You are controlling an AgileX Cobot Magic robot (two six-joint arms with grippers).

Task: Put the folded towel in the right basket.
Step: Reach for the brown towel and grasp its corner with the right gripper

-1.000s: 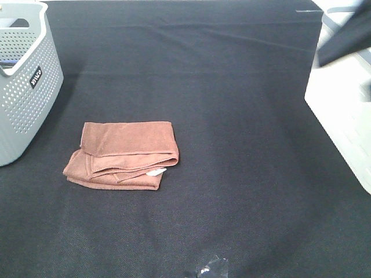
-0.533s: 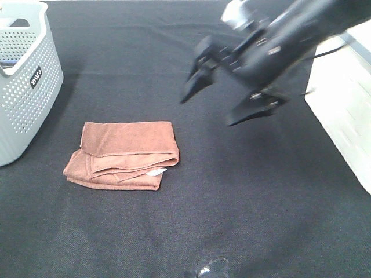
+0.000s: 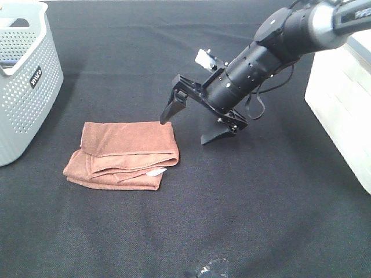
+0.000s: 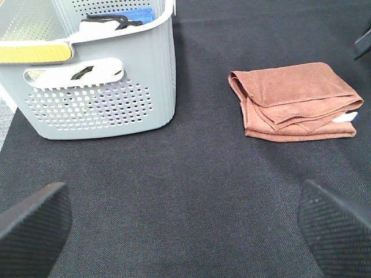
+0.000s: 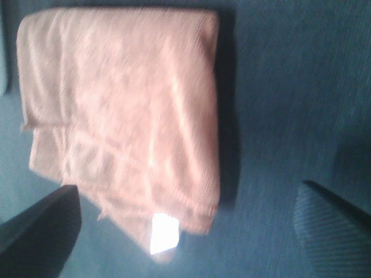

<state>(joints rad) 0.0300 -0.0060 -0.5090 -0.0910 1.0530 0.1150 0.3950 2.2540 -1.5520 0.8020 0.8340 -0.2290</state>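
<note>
Pos.: folded towel [image 3: 124,152] lies flat on the black bench [image 3: 249,220], left of ctr, near the grey basket [image 3: 26,87] and well apart from the white right basket [image 3: 342,104] at the far-right edge. R hand [image 3: 193,124] is spread wide and angled down at the towel's R edge, w/ one finger [image 3: 169,110] over the towel's rear corner and the other on the bench side; contact w/ the cloth cannot be told. L hand [image 4: 185,226] is also spread wide, holding nothing, held back out of the head view, facing bare bench with the grey basket farther off.
</note>
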